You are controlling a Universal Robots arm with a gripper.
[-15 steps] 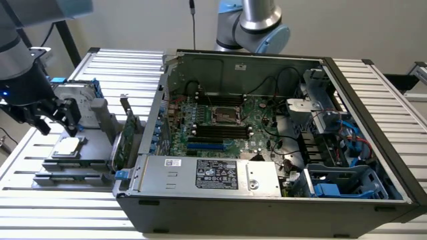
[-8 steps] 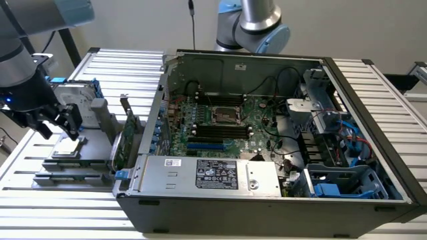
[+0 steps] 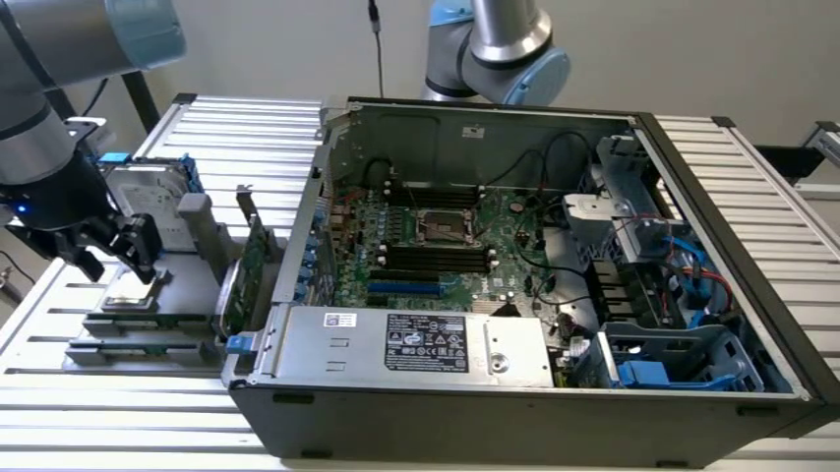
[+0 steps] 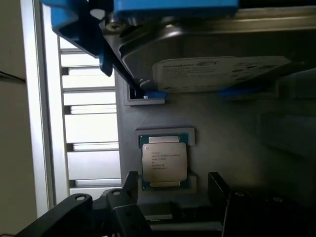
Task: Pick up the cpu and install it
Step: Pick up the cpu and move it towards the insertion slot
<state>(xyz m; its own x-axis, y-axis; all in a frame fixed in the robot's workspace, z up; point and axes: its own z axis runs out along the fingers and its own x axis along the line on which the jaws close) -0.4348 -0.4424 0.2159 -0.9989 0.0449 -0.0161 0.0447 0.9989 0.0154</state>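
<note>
The black gripper (image 3: 118, 275) is open. Its two dark fingers (image 3: 142, 258) are spread wide, right over the cpu (image 3: 132, 298). In the wrist view the gripper (image 4: 174, 183) has one finger on each side of the cpu (image 4: 164, 162), w/ a gap both sides. It holds nothing.

The cpu is a small flat square. Its top is shiny silver metal w/ tiny print, and its rim is thin and green. It lies flat in a square dip in a dull grey holder (image 3: 145, 323), on the exterior view's left, outside the pc case (image 3: 499, 123).

Just beside it a big silver hard drive (image 4: 222, 74) stands in the same holder, w/ a white label and smooth blue plastic rails (image 4: 163, 7). A thin green card (image 3: 256, 261) stands upright nearby.

The case is a big grey metal box, lying open. Inside is a green board (image 3: 514, 211) w/ a square metal socket (image 3: 443, 226) in the middle. All of it sits on a table (image 3: 236, 118) made of long metal slats.
</note>
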